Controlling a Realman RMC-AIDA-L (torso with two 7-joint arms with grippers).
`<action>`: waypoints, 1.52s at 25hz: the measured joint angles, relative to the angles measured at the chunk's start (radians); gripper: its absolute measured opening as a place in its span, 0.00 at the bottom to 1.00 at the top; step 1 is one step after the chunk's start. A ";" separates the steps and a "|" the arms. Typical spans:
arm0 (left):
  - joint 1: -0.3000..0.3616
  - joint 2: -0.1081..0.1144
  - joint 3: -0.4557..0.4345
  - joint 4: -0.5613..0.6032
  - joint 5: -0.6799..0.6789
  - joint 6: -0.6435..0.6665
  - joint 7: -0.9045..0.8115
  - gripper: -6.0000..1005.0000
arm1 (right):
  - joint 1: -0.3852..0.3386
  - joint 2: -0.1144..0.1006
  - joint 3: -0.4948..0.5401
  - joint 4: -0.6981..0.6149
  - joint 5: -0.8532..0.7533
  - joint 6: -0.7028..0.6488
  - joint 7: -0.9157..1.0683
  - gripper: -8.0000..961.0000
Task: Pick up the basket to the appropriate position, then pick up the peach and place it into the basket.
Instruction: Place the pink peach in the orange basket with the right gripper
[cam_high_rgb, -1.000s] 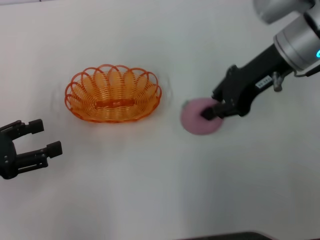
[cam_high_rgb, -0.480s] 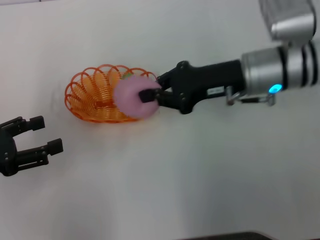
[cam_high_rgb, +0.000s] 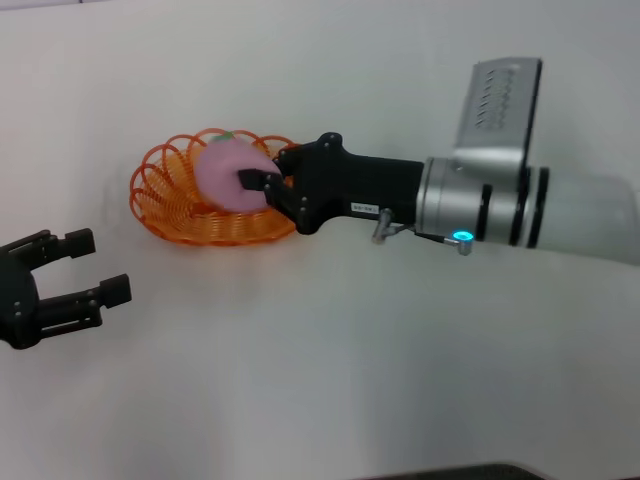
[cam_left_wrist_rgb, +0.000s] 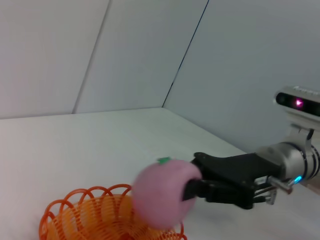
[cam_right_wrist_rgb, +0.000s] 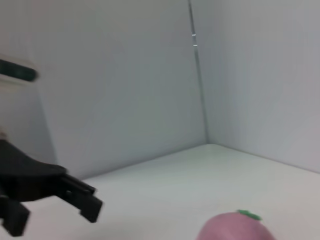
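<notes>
1. The peach (cam_high_rgb: 228, 174) hangs over the middle of the basket (cam_high_rgb: 165, 205), clamped in the right pincer (cam_high_rgb: 262, 186), with its green stem mark facing away from the robot.
2. The left wrist view shows the peach (cam_left_wrist_rgb: 162, 193) above the basket's looped rim (cam_left_wrist_rgb: 95, 194), apparently not resting on the base.
3. The basket sits on the white surface (cam_high_rgb: 330, 360), and the right arm reaches across its right end.
4. The left pincer (cam_high_rgb: 75, 268) idles apart, near the surface's left edge and well clear of the basket.
5. Risk: released from this height, the round peach could bounce or roll over the low rim.
6. Risk: the light basket is unheld, so a pincer finger catching the weave on withdrawal could drag or tip it.
</notes>
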 joint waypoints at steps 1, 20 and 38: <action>0.000 0.000 0.000 0.000 0.000 0.000 0.000 0.87 | 0.007 0.000 0.017 0.025 0.004 0.015 -0.033 0.05; 0.002 -0.003 0.000 -0.003 -0.004 0.011 0.000 0.87 | 0.015 -0.003 0.139 0.128 0.005 0.032 -0.195 0.53; -0.005 -0.003 0.000 -0.003 -0.007 0.014 -0.001 0.87 | -0.095 -0.043 0.007 -0.518 -0.182 -0.352 0.766 0.98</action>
